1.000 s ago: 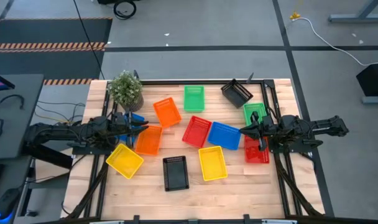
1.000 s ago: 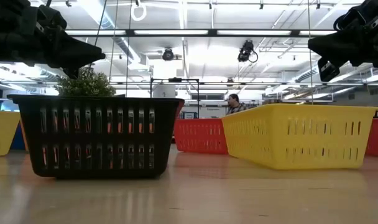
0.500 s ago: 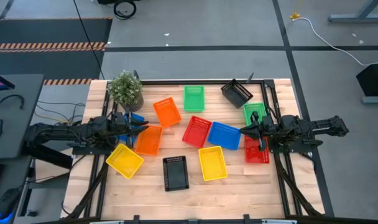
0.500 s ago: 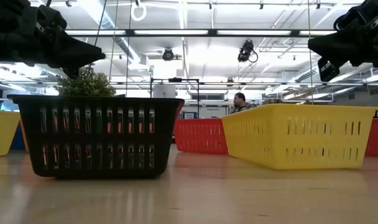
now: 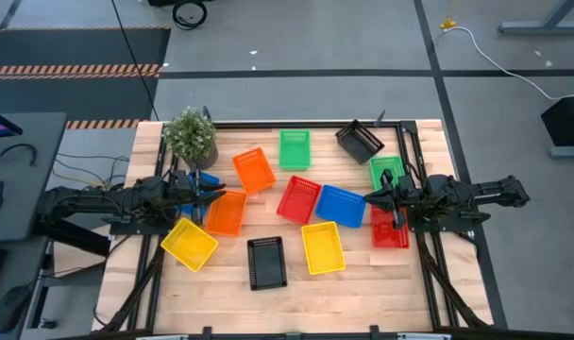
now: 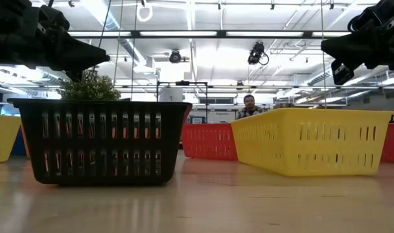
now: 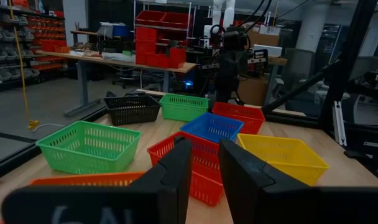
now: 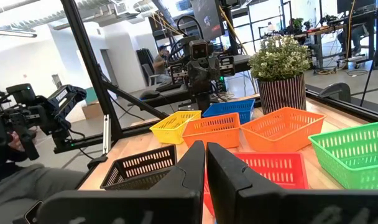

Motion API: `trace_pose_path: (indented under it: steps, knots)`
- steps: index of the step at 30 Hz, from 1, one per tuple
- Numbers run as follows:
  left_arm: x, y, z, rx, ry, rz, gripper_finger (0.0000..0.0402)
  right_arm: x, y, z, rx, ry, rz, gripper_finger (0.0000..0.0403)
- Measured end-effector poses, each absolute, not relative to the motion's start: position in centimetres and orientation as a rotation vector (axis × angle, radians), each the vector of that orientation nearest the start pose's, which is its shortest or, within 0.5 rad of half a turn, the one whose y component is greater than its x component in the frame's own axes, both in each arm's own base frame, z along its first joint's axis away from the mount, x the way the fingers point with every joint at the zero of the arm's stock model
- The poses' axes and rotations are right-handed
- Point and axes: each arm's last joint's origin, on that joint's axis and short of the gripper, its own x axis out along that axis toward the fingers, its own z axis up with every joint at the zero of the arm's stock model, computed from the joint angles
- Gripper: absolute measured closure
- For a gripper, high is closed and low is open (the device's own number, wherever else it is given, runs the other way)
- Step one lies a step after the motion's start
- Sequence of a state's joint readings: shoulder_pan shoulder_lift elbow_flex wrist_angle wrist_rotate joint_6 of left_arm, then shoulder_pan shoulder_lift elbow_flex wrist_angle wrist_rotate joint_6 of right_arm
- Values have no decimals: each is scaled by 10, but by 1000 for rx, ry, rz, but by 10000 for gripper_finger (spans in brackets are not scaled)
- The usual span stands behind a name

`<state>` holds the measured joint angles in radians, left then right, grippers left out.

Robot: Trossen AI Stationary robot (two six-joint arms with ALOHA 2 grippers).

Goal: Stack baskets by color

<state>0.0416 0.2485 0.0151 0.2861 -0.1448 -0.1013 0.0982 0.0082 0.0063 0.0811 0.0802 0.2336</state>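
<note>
Small mesh baskets lie scattered on the wooden table [image 5: 362, 293], each resting on its base. There are two orange [image 5: 254, 170] [image 5: 226, 212], two green [image 5: 294, 148] [image 5: 386, 172], two black [image 5: 360, 142] [image 5: 266, 262], two red [image 5: 299, 199] [image 5: 389, 229], two yellow [image 5: 189, 243] [image 5: 323, 247] and one blue [image 5: 340, 206]. A second blue basket [image 5: 204, 178] shows partly beside the left arm. My left gripper [image 5: 216, 192] [image 7: 204, 144] hovers level at the left edge, open by a narrow gap. My right gripper [image 5: 367, 198] [image 8: 205, 146] hovers level at the right edge, shut. Neither holds anything.
A potted plant [image 5: 191, 135] stands at the far left corner. A black frame [image 5: 414, 161] runs along the table's sides. In the low view a black basket [image 6: 100, 141] and a yellow one [image 6: 310, 141] stand close in front. A person [image 6: 249, 107] sits in the room behind.
</note>
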Motion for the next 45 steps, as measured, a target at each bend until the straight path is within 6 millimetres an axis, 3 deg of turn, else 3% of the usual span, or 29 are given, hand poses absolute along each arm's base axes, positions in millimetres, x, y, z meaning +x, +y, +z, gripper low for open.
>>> trace_pose_path:
  steps: [17, 21, 25, 30, 37, 42, 45]
  knots:
    - [112, 9, 175, -104, -62, 183, 312, 97, 6, 176, 214, -116, -15, 381]
    - [112, 9, 175, -104, -63, 183, 311, 95, 5, 187, 441, -229, 1, 381]
    - [112, 9, 175, -104, -64, 183, 315, 93, 2, 197, 474, -357, -83, 381]
    - [112, 9, 176, -112, -66, 183, 319, 97, 6, 207, 511, -430, 4, 381]
    - [112, 9, 176, -180, -76, 180, 312, 120, 22, 205, 452, -395, 58, 381]
    - [112, 9, 176, -170, -76, 181, 312, 149, 29, 189, 418, -197, -93, 381]
    - [112, 9, 176, -174, -77, 181, 316, 170, 27, 191, 369, -152, -242, 381]
